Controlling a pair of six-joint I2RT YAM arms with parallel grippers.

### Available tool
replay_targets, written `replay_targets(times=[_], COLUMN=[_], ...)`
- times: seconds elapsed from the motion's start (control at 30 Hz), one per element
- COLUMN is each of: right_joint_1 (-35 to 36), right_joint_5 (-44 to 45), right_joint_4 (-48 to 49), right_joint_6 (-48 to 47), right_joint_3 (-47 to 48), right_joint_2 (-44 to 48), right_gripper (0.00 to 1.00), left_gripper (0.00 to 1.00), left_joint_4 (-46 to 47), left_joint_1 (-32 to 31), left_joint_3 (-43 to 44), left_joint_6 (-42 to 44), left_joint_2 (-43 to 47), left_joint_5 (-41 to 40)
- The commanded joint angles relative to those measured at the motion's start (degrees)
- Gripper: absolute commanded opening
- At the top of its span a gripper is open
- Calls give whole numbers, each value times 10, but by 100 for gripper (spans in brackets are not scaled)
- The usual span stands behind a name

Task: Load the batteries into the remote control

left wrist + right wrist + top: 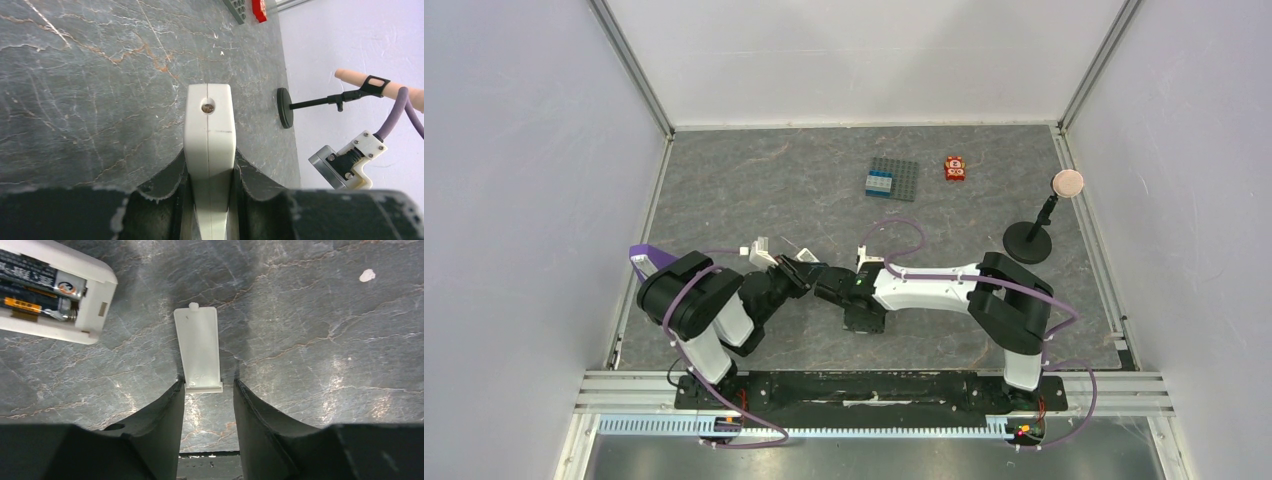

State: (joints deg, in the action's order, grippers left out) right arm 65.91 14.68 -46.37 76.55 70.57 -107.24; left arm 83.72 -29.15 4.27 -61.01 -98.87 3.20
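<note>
Top external: metal rail point(1124, 380) lowest in frame, then dark grey veined table point(724, 190), white walls point(524, 150) around it. Upper right: grey block plate point(892, 178), red toy point(954, 168), black stand point(1029, 240). Left gripper point(209, 167) clenched on remote point(209, 125), left of centre: slim, white, seen end-on. Right wrist: its open slot, upper left, holds both batteries point(30, 277), dark with orange print. Right gripper point(209, 385) closing, cover point(198, 340) end between its tips.
</note>
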Motion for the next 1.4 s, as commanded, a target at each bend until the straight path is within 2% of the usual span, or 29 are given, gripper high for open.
replay_targets(times=[0.0, 0.13, 0.23, 0.3, 0.4, 0.53, 0.67, 0.8, 0.87, 0.97, 1.07, 1.37], right_joint_1=[2, 1, -1, -2, -3, -3, -7, -12, -14, -17, -22, -32], right_joint_5=[26, 19, 18, 22, 34, 57, 67, 73, 73, 71, 71, 67], right_joint_4=[-10, 10, 20, 23, 23, 19, 19, 19, 19, 22, 31, 60], right_joint_6=[4, 1, 2, 1, -2, -7, -17, -21, -24, -28, -35, -57], right_joint_3=[0, -20, -34, -37, -38, -35, -37, -38, -37, -40, -43, -61], right_joint_2=[-14, -5, 6, 13, 22, 41, 61, 75, 77, 81, 88, 118], right_gripper=[39, 28, 24, 22, 21, 20, 20, 21, 21, 21, 21, 20], left_gripper=[29, 39, 47, 51, 64, 71, 75, 77, 79, 82, 82, 82], left_joint_4=[54, 54, 54, 53, 53, 34, -117, -429, -588, -739, -794, -869], left_joint_1=[-8, -10, -13, -14, -14, -14, -15, -17, -24, -25, -24, -24], left_joint_3=[1, -7, -12, -16, -22, -38, -38, 18, 61, 89, 94, 92], left_joint_6=[3, -7, -9, -12, -25, -50, -75, -59, -43, -60, -79, -93], left_joint_2=[-6, -8, -3, 0, 3, 15, 83, 244, 321, 398, 420, 446], left_joint_5=[-37, -62, -72, -79, -91, -119, -152, -173, -210, -242, -223, -223])
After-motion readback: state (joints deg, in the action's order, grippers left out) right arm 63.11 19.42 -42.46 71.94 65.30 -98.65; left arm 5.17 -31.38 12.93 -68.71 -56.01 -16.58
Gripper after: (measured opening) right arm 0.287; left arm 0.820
